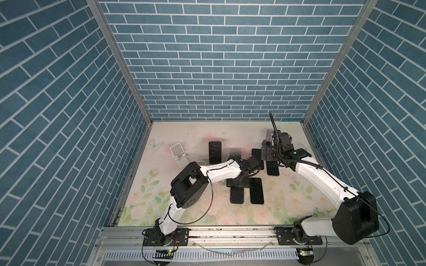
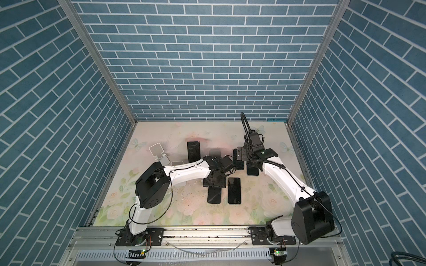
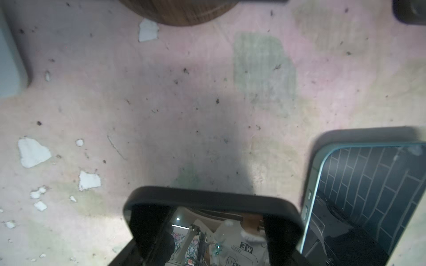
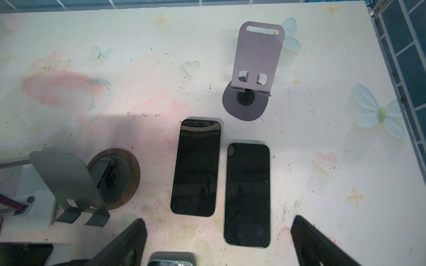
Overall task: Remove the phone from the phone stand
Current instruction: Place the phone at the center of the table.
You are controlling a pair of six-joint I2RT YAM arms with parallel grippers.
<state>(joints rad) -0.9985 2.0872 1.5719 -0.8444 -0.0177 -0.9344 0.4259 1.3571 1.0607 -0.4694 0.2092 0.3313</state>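
Clamps black phone (image 3: 214, 200) across its width in left fingers (image 3: 149, 230), near its far end; screen up, long axis toward the robot's base. Cannot tell whether resting on worktop (image 3: 161, 115) or just above. Sits parallel, just beside blue-edged phone (image 3: 368, 195). Looks clear of grey stand (image 4: 64, 177), empty behind. Holds right fingers (image 4: 129, 239) spread wide, empty, over pair of flat phones (image 4: 196, 168), farther off

White arms (image 1: 221, 169), black joints (image 1: 187, 184), cables (image 1: 211, 195)
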